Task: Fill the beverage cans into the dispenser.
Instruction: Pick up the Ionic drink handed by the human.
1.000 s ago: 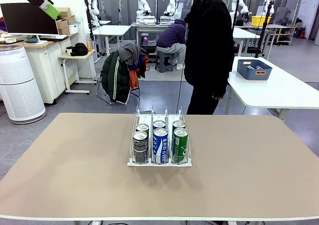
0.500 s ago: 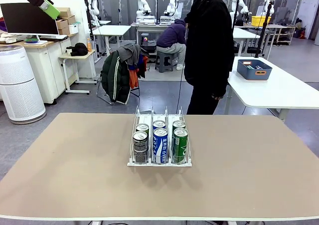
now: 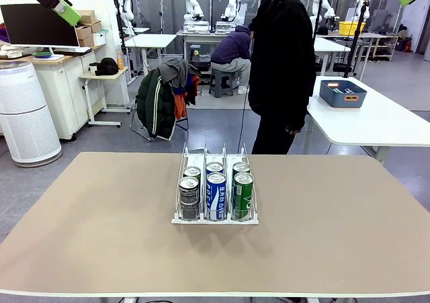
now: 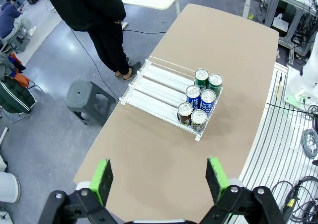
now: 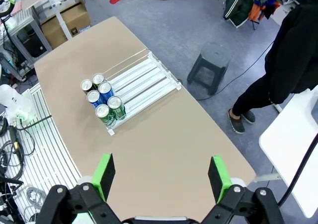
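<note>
Cans [image 3: 216,194] stand six together, two to a lane, at the robot-side end of the dispenser [image 3: 215,220]: black-grey in the left lane, blue-and-white in the middle, green-and-white in the right. The dispenser's other end reaches almost to the far edge of the counter [image 3: 336,222], midway along it. A person [image 3: 282,61] in black stands just past that edge, with a grey stool [image 4: 89,99] near their feet. The left end effector [image 4: 159,177] and the right end effector [image 5: 161,176] hang high above the counter, jaws wide, holding nothing.
</note>
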Robot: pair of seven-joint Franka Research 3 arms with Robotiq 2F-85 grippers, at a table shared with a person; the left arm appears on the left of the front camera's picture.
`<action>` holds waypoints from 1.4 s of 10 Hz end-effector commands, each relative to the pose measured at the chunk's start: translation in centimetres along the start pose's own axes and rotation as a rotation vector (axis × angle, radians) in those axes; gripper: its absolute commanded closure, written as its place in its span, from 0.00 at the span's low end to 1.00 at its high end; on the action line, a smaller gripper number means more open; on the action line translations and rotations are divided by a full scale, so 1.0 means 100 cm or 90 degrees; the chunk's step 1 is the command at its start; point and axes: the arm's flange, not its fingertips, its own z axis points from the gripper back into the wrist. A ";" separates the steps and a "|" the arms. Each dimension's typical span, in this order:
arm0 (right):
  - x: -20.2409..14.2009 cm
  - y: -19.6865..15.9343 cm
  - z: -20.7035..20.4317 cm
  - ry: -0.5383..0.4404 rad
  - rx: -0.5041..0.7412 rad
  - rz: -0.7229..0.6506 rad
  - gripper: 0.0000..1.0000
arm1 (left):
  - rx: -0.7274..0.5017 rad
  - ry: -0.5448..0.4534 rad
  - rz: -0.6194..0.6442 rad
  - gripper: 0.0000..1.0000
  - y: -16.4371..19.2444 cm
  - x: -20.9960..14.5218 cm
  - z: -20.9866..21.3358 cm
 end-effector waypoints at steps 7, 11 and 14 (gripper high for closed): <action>-0.003 0.009 -0.013 -0.034 -0.017 0.001 0.00 | -0.004 0.002 0.006 0.00 -0.001 0.000 0.000; 0.000 0.002 -0.006 -0.017 -0.016 0.000 0.00 | -0.004 0.002 0.006 0.00 -0.001 0.000 0.000; 0.000 0.002 -0.006 -0.017 -0.016 0.000 0.00 | -0.004 0.002 0.006 0.00 -0.001 0.000 0.000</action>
